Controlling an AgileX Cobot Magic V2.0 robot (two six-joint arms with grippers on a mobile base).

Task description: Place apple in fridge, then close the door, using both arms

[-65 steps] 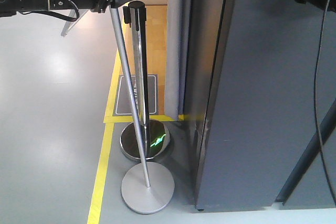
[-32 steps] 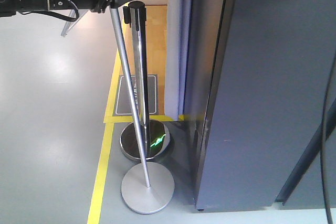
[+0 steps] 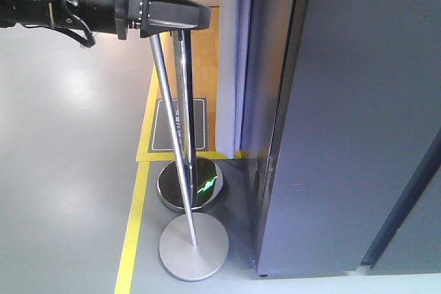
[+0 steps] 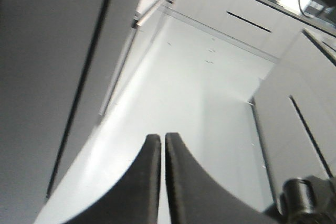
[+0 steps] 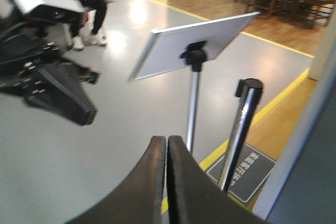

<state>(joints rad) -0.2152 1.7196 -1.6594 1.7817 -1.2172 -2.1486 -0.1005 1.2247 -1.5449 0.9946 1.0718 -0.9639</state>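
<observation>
Two hands, both pressed together on nothing, you'll note: your left hand over pale floor; your right hand facing the stanchion poles; beyond, the fridge, door shut; apple unseen.

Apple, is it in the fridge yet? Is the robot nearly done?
Looks nearly done. The fridge shows only grey outside, no white inside, so it seems closed. No apple is in view; the left gripper and right gripper are shut and empty. Nothing seems left, though I cannot see inside.
</observation>
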